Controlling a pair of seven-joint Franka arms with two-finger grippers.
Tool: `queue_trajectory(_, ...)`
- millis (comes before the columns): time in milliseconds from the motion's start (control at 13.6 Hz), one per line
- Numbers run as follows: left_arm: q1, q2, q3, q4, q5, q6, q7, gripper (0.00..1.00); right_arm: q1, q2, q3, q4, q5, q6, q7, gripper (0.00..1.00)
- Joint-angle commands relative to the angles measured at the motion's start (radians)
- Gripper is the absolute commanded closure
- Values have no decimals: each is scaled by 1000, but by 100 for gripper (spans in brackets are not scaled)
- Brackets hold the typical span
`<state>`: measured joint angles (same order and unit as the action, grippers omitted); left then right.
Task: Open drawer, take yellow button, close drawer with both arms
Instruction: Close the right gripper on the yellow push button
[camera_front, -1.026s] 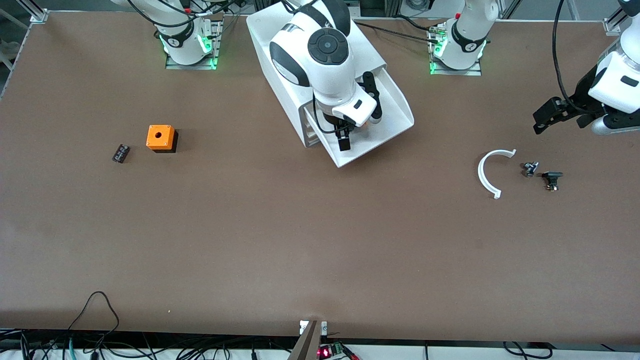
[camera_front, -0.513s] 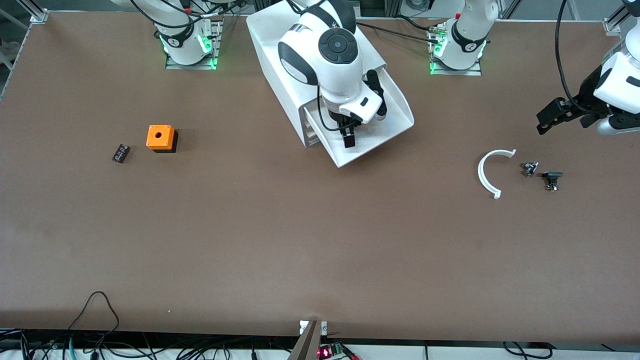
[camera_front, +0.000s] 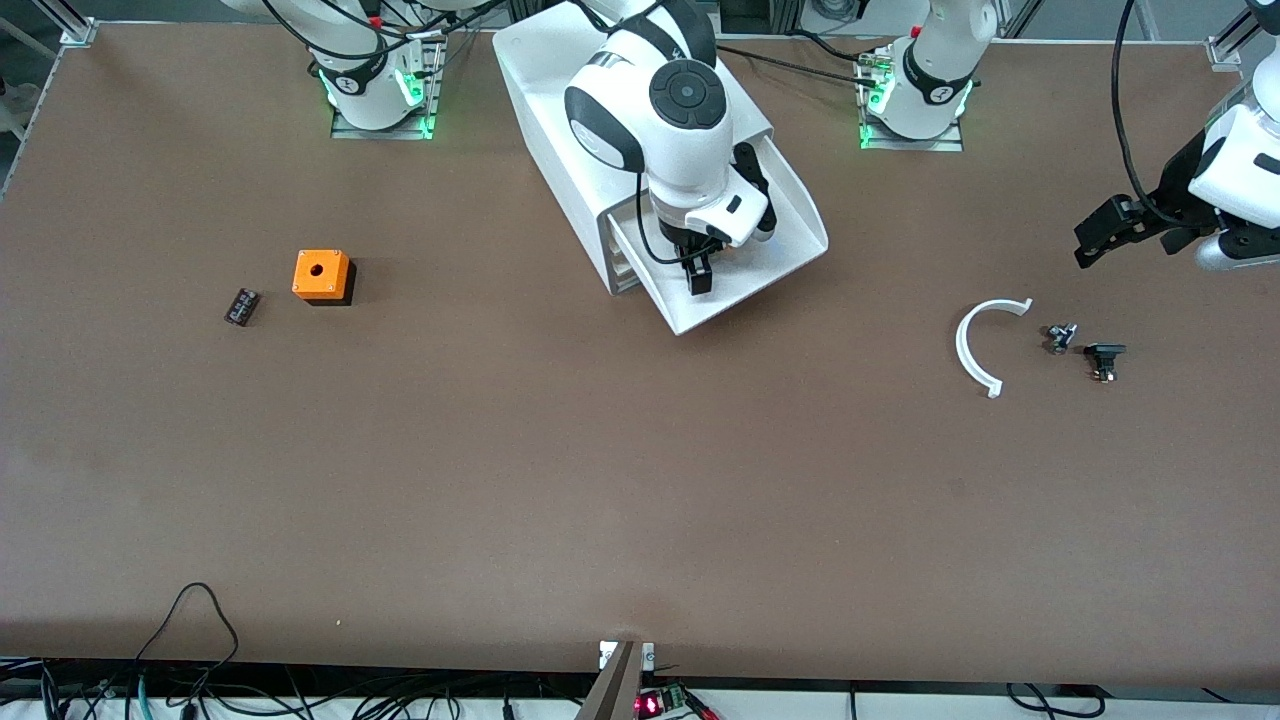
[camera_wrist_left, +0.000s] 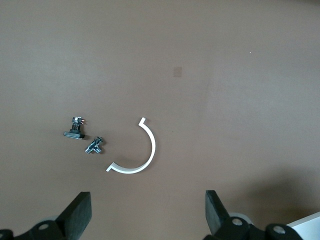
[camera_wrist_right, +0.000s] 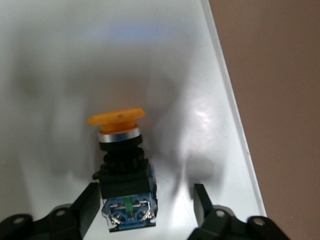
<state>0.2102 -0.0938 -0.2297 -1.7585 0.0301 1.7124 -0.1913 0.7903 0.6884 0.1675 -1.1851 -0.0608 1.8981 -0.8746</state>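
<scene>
Front view: you see the drawer (camera_front: 745, 265) pulled out of the white cabinet (camera_front: 600, 120), with the right arm reaching down into it
Right gripper (camera_front: 699, 276): low inside the drawer; fingers spread wide, one on each side of the button's dark body, gripping nothing
Button (camera_wrist_right: 122, 170): you find it lying on its side on the drawer floor (camera_wrist_right: 60, 75), orange cap pointing away from the gripper; the drawer's rim (camera_wrist_right: 230, 100) runs just beside it
Left gripper (camera_front: 1100, 228): waiting in the air at the left arm's end of the table, jaws wide, holding nothing
Left wrist view: below it you see a white curved piece (camera_wrist_left: 137, 152) and two small dark parts (camera_wrist_left: 75, 129) near each other on the table
Right arm's end: orange cube (camera_front: 321, 275) with a small black block (camera_front: 241, 306) near it
</scene>
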Motion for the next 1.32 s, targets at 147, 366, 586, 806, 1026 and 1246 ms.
queue_trajectory(147, 3, 2, -2, 11, -5, -16, -8, 0, 0, 14, 24, 30, -17, -16, -14, 51)
queue_trajectory(366, 5, 3, 0, 11, -7, -16, -8, 0, 0, 13, 36, 30, -19, -16, -12, 66)
queue_trajectory(586, 14, 3, 0, 10, -9, -19, -8, 0, -3, 11, 56, 30, -43, -17, -9, 78)
queue_trajectory(806, 14, 0, 0, 5, -36, -19, -7, 0, -13, -12, 66, 32, -51, -14, 69, 81)
queue_trajectory(1026, 14, 0, 0, 5, -44, -20, -4, 0, -58, -65, 67, 33, -53, 19, 233, 81)
queue_trajectory(1246, 14, 0, 0, 5, -44, -20, -4, 0, -111, -108, 61, 32, -53, 29, 374, 81)
